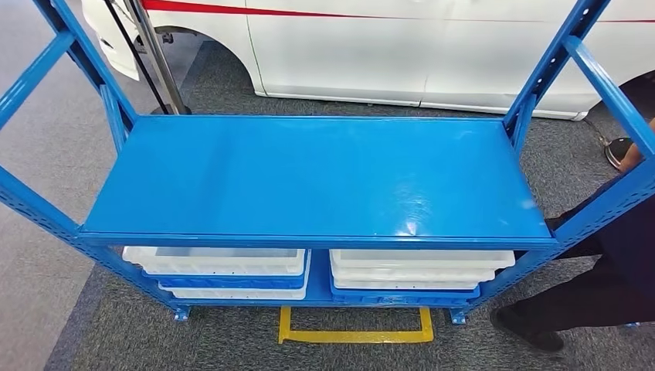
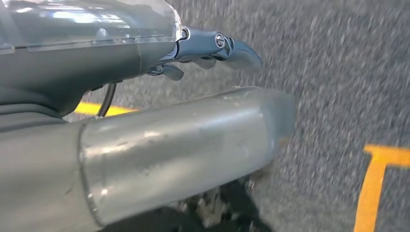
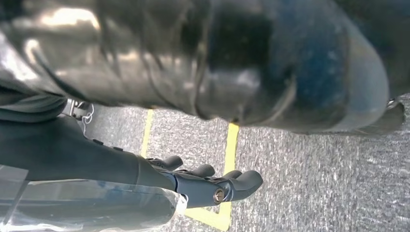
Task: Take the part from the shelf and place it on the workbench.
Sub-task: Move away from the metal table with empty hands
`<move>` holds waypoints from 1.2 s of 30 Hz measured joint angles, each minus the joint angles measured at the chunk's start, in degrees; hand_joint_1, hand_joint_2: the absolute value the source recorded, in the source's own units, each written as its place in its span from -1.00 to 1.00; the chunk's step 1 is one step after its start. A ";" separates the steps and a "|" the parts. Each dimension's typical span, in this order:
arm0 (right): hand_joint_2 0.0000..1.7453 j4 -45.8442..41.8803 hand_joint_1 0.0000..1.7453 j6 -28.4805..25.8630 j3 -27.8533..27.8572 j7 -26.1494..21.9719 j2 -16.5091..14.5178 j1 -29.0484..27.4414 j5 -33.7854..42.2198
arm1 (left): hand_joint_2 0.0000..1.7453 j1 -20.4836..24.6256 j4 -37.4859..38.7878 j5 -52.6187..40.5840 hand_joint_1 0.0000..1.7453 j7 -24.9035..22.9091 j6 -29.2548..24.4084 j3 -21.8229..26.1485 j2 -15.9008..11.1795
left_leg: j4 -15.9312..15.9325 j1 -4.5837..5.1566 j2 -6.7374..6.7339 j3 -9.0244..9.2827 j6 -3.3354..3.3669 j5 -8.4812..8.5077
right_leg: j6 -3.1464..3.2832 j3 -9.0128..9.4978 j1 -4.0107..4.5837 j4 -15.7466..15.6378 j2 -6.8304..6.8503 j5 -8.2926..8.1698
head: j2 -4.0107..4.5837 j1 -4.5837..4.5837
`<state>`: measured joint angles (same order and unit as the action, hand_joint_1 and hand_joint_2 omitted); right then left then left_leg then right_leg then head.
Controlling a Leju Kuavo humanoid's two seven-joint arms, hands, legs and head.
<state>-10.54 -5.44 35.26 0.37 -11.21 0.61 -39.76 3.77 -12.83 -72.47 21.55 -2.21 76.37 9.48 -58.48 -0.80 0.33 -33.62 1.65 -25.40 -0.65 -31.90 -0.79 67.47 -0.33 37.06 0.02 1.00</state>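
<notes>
A blue metal shelf (image 1: 309,174) stands in front of me in the head view, its top board a plain glossy blue surface. On the level below sit stacked white bins (image 1: 216,263) on the left and more white bins (image 1: 421,267) on the right. My left hand (image 2: 121,58) hangs over grey carpet, its fingers (image 2: 217,46) stretched out and apart from the thick thumb (image 2: 183,140), holding nothing. My right hand (image 3: 145,174) also hangs over the carpet, its dark fingers (image 3: 232,186) slightly bent and apart from the thumb (image 3: 290,72), with nothing in it.
A person in dark clothes (image 1: 610,270) stands close to the shelf's right end. A white car (image 1: 425,46) is parked behind the shelf, with a metal pole (image 1: 158,58) at the back left. Yellow floor marking (image 1: 355,334) lies in front of the shelf on grey carpet.
</notes>
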 joint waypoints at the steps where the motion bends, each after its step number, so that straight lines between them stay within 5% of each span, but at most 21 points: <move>1: -1.00 0.00 -1.00 0.07 0.00 -0.01 0.00 0.01 -0.01 | -1.00 0.04 0.00 0.02 -1.00 -0.05 0.00 -0.01 -0.02 | 0.00 0.10 -0.02 0.00 0.16 -0.10 | -0.10 -1.87 -0.01 3.51 0.00 1.37 | 0.00 0.01; 3: -1.00 0.00 -1.00 0.15 0.00 -0.07 0.00 0.00 -0.06 | -1.00 0.08 0.00 0.08 -1.00 -0.17 -0.01 -0.01 -0.04 | -0.03 0.25 0.03 0.11 0.32 -0.28 | -0.24 -3.97 -0.04 6.75 0.01 1.00 | 0.00 0.02; 7: -1.00 0.00 -1.00 0.15 0.00 -0.33 0.00 0.03 -0.21 | -1.00 0.10 0.00 0.13 -1.00 -0.31 -0.12 -0.01 0.05 | -0.28 0.40 0.30 0.50 -0.06 -0.66 | 0.41 0.52 0.17 -4.68 -0.03 -6.81 | -0.01 0.02; 12: -1.00 0.00 -1.00 0.21 0.02 -0.37 -0.10 0.29 -0.46 | -1.00 0.25 0.00 0.13 -1.00 -0.36 -0.43 -0.01 0.09 | -0.85 0.57 0.27 0.19 -1.51 -0.92 | 1.72 1.34 0.21 -8.30 0.10 -7.88 | 0.00 0.06; 15: -1.00 0.00 -1.00 0.29 0.03 -0.36 -0.19 0.27 -0.62 | -1.00 0.27 0.00 0.13 -1.00 -0.42 -0.58 -0.01 0.08 | -7.96 0.23 0.07 -2.39 -2.37 -6.47 | 2.82 0.71 -0.04 -8.70 0.59 -8.74 | -0.01 0.08; 17: -1.00 0.00 -1.00 0.33 0.04 -0.36 -0.22 0.23 -0.69 | -1.00 0.24 0.00 0.13 -1.00 -0.47 -0.62 -0.01 0.10 | -15.05 0.00 0.05 -4.75 -2.85 -10.17 | 2.90 -0.05 0.01 -8.62 0.89 -9.20 | 0.00 0.09; 18: -1.00 0.00 -1.00 0.35 0.04 -0.36 -0.24 0.21 -0.74 | -1.00 0.24 0.00 0.13 -1.00 -0.49 -0.63 -0.01 0.10 | -16.49 -0.11 0.04 -4.86 -3.02 -10.50 | 2.79 -0.39 0.00 -8.53 0.98 -9.42 | -0.01 0.09; 19: -1.00 0.00 -1.00 0.35 0.04 -0.36 -0.26 0.21 -0.80 | -1.00 0.23 0.00 0.13 -1.00 -0.50 -0.66 -0.01 0.10 | -15.66 -0.22 0.02 -3.81 -3.14 -9.71 | 2.63 -0.69 -0.04 -8.41 1.03 -9.60 | -0.01 0.09; 22: -1.00 0.00 -1.00 0.35 0.07 -0.37 -0.34 0.25 -1.01 | -1.00 0.26 0.00 0.11 -1.00 -0.50 -0.80 -0.01 0.03 | -3.94 -0.44 0.00 3.77 -3.11 -5.28 | 2.03 -1.33 -0.17 -7.87 1.09 -10.02 | 0.00 0.10; 24: -1.00 0.00 -1.00 0.34 0.09 -0.37 -0.35 0.30 -1.08 | -1.00 0.33 0.00 0.05 -1.00 -0.50 -0.85 -0.01 0.01 | 0.36 -0.18 0.06 6.02 -2.65 -4.48 | 1.40 -1.55 -0.11 -7.69 1.07 -10.38 | 0.00 0.08; 28: -1.00 0.00 -1.00 0.33 0.16 -0.36 -0.36 0.33 -1.14 | -1.00 0.39 0.00 -0.01 -1.00 -0.52 -0.87 -0.01 0.05 | 1.29 -0.16 -0.09 5.11 -1.03 -3.52 | -0.15 -2.11 -0.10 -7.17 0.89 -10.10 | 0.00 0.00; 32: -1.00 0.00 -1.00 0.33 0.42 -0.36 -0.35 0.30 -1.28 | -1.00 0.35 0.00 0.03 -1.00 -0.50 -0.95 -0.01 0.08 | 1.42 0.08 -0.44 3.42 0.31 -2.17 | -0.56 -6.00 -0.11 4.21 0.57 -1.73 | -0.01 -0.03; 33: -1.00 0.00 -1.00 0.32 0.47 -0.37 -0.35 0.29 -1.34 | -1.00 0.32 0.00 0.09 -1.00 -0.43 -0.98 -0.01 0.07 | 1.37 0.27 -0.48 3.02 0.39 -1.96 | -0.56 -6.37 -0.10 6.39 0.56 -0.97 | -0.01 -0.03; 34: -1.00 0.00 -1.00 0.30 0.51 -0.36 -0.35 0.29 -1.42 | -1.00 0.30 0.00 0.20 -1.00 -0.31 -1.00 -0.01 0.08 | 1.31 0.43 -0.49 2.70 0.40 -1.79 | -0.48 -5.82 -0.08 6.64 0.56 -1.39 | 0.00 -0.03; 36: -1.00 0.00 -1.00 0.23 0.57 -0.36 -0.35 0.29 -1.60 | -1.00 0.27 0.00 0.39 -1.00 -0.04 -1.01 -0.01 0.09 | 1.07 0.67 -0.46 2.43 0.32 -1.57 | 0.05 -1.70 0.07 0.94 0.54 -4.51 | -0.01 -0.02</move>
<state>-10.54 -5.21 35.83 0.01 -11.56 0.90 -41.36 4.04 -12.83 -72.08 21.51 -3.21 76.37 9.57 -57.41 -0.13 -0.13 -31.18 1.97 -26.97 -0.59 -33.60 -0.72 68.41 0.22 32.54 0.02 0.98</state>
